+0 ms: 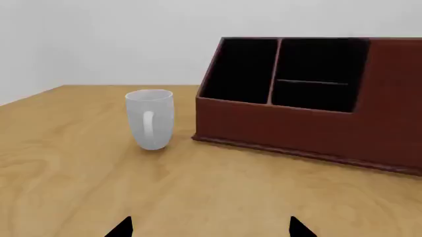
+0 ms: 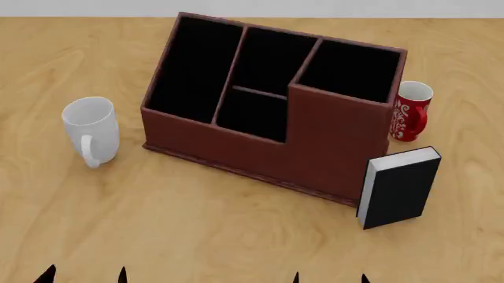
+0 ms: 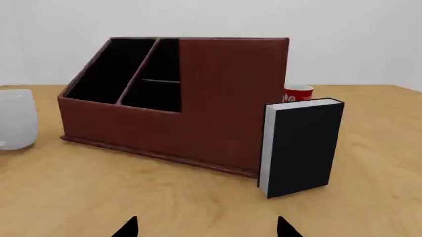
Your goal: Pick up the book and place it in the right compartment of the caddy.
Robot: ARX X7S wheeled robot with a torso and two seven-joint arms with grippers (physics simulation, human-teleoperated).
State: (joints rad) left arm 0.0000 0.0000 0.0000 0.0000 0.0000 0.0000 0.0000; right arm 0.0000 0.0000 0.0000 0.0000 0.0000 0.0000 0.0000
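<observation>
The black book [image 2: 398,186] with white page edges stands upright on the wooden table, against the caddy's right front corner; it also shows in the right wrist view [image 3: 302,146]. The reddish-brown caddy [image 2: 315,144] sits mid-table, and its right compartment [image 2: 350,71] is black-lined behind the taller front wall. The caddy also shows in the left wrist view [image 1: 310,133] and the right wrist view [image 3: 224,98]. My left gripper [image 2: 85,276] and right gripper [image 2: 331,278] are open and empty at the table's near edge, well short of the book. Their tips show in the wrist views: left gripper [image 1: 211,228], right gripper [image 3: 206,228].
A white mug [image 2: 92,131] stands left of the caddy, also in the left wrist view [image 1: 150,118]. A red patterned mug [image 2: 409,111] stands behind the book, to the right of the caddy, partly hidden in the right wrist view [image 3: 298,93].
</observation>
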